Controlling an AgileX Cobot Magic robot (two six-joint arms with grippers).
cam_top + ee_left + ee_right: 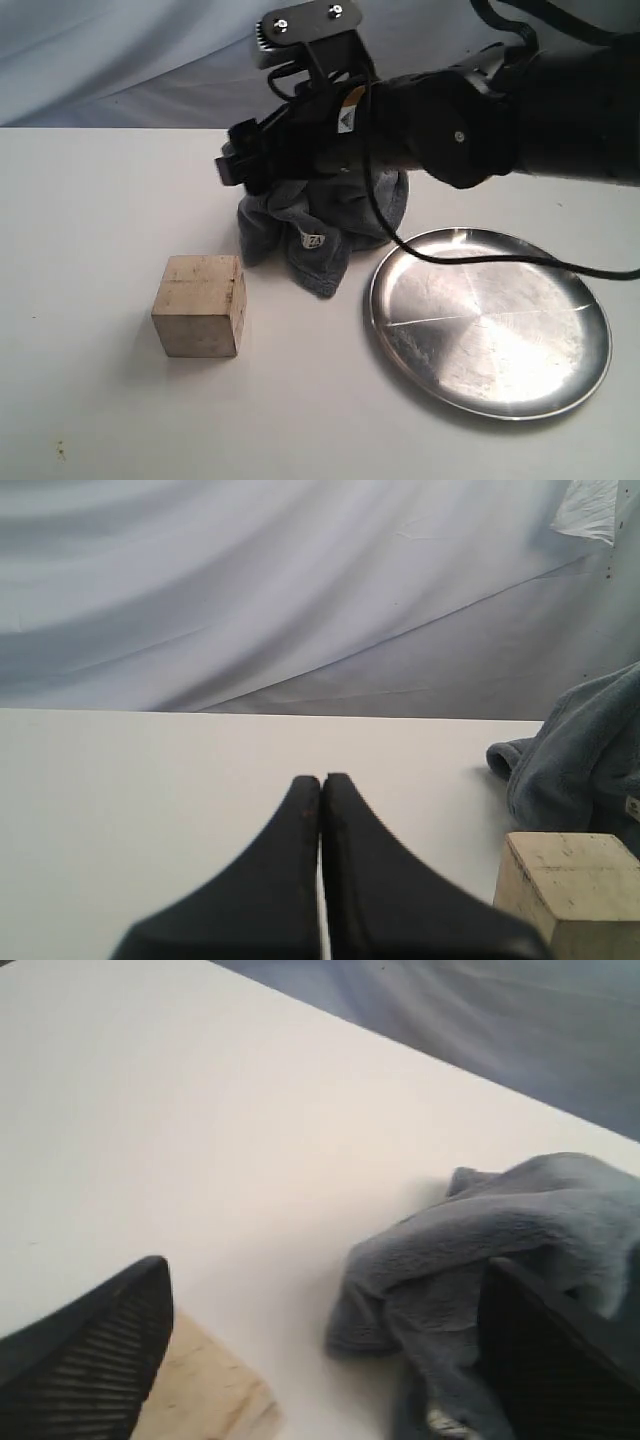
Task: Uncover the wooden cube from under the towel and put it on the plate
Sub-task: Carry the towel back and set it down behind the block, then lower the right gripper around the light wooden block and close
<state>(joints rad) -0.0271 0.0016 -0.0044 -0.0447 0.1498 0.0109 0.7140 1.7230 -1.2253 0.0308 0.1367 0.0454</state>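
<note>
The wooden cube (pixel 200 305) stands uncovered on the white table, left of the plate (pixel 490 325). The dark grey towel (pixel 320 235) lies bunched behind the cube, its white label (pixel 312 241) facing front. My right gripper (pixel 233 168) hangs over the towel's left part, reached across the middle. In the right wrist view it (pixel 325 1265) is open, with the cube (pixel 205 1395) by one finger and the towel (pixel 500 1240) against the other. My left gripper (pixel 322 778) is shut on nothing, well above the table, with the cube (pixel 570 890) and towel (pixel 590 760) off to one side.
The shiny steel plate holds nothing. A pale blue-grey cloth backdrop (pixel 120 60) hangs behind the table. Bare white tabletop (pixel 80 220) stretches left of the cube and in front of it. The right arm's black cable (pixel 470 258) droops over the plate's far rim.
</note>
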